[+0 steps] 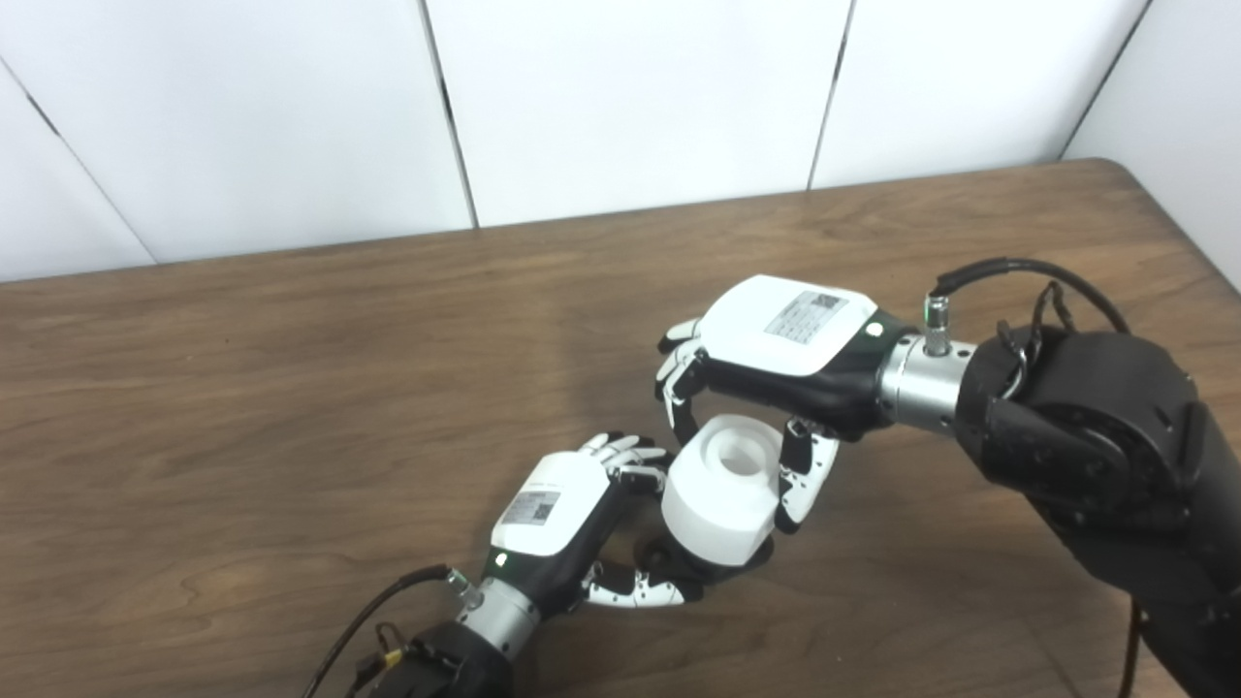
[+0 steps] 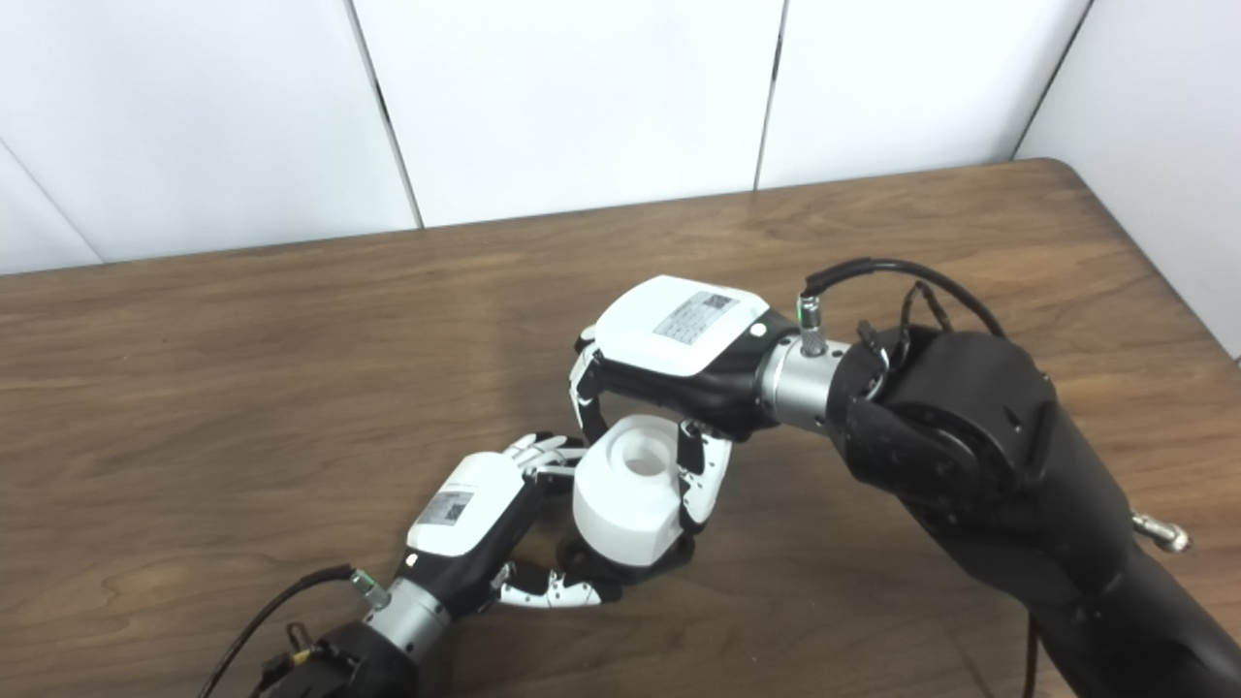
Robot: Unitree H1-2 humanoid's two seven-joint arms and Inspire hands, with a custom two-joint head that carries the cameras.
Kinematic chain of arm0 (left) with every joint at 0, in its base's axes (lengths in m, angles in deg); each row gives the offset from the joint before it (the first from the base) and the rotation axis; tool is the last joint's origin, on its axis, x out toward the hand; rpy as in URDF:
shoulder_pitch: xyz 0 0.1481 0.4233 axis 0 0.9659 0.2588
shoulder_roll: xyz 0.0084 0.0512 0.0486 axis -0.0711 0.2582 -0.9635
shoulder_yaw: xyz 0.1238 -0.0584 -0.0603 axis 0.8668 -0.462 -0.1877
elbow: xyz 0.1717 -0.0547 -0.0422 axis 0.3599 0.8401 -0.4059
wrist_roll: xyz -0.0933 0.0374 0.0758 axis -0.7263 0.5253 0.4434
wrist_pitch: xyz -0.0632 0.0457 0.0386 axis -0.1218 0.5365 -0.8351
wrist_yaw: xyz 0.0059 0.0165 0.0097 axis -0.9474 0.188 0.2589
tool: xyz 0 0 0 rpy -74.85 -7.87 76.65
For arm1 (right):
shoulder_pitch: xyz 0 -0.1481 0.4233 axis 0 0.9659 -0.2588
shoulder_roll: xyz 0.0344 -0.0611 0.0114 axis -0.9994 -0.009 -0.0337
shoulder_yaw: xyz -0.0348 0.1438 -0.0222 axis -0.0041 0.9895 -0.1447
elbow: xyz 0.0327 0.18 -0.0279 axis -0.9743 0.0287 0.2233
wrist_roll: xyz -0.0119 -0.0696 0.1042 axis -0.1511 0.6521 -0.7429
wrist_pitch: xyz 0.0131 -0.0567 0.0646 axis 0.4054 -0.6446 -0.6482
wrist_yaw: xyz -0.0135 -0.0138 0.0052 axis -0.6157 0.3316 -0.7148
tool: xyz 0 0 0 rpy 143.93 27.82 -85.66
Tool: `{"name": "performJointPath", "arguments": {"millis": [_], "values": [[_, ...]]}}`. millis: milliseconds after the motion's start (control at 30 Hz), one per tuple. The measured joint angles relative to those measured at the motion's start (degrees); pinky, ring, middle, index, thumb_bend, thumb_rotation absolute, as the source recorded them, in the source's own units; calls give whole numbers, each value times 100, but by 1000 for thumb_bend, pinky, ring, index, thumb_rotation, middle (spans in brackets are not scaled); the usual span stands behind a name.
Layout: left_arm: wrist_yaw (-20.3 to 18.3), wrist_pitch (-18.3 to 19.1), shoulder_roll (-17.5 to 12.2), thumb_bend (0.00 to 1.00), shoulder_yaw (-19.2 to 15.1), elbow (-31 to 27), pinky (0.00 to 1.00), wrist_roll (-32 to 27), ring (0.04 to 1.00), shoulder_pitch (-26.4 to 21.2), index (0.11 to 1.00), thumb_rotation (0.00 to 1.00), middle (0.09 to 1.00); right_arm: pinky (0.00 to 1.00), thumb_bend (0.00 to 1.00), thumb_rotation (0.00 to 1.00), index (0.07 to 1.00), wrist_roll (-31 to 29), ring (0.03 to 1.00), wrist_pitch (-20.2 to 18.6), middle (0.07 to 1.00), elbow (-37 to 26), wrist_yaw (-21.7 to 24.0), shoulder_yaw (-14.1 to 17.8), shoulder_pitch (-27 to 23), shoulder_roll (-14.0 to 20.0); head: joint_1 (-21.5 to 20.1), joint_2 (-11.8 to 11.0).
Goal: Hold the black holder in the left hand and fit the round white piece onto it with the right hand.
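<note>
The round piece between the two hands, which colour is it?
Plain white; the round piece shows best in the left eye view.

Two hands, one white piece, one holder, one table in your view.
You have two robot hands at work here: the left hand [image 1: 557, 519] and the right hand [image 1: 776, 349]. Between them you can count one round white piece [image 1: 722, 490], with one round hollow in its top. Under it you see one black holder [image 1: 679, 567], mostly hidden, so its parts can't be counted. There is one wooden table [image 1: 291, 388], and behind it one white wall [image 1: 630, 97], split into several panels.
</note>
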Motion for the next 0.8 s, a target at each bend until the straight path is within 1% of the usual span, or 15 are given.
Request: {"name": "performJointPath", "arguments": {"millis": [233, 400, 467, 600, 800], "values": [[-7, 0, 1, 519, -3, 1, 926, -1, 893, -5, 486, 49, 820, 835, 525, 136, 483, 115, 907, 38, 791, 37, -5, -62, 163, -119, 0, 35], [-10, 2, 4, 518, -3, 4, 928, 0, 894, -8, 486, 49, 821, 824, 525, 137, 483, 231, 901, 235, 790, 103, -8, -68, 232, -164, 0, 35], [-11, 3, 5, 518, -3, 4, 928, 2, 894, -8, 486, 49, 822, 822, 525, 137, 483, 301, 900, 271, 790, 122, -7, -67, 260, -174, -26, 79], [-23, 8, 11, 518, -3, 4, 927, 16, 894, -10, 486, 49, 822, 815, 525, 137, 483, 394, 888, 466, 782, 122, -43, -65, 321, -193, -18, 79], [-24, 7, 22, 519, -5, 4, 924, 16, 892, -11, 486, 49, 819, 806, 526, 137, 481, 527, 875, 713, 781, 145, -83, -72, 478, -314, -18, 79]]}}
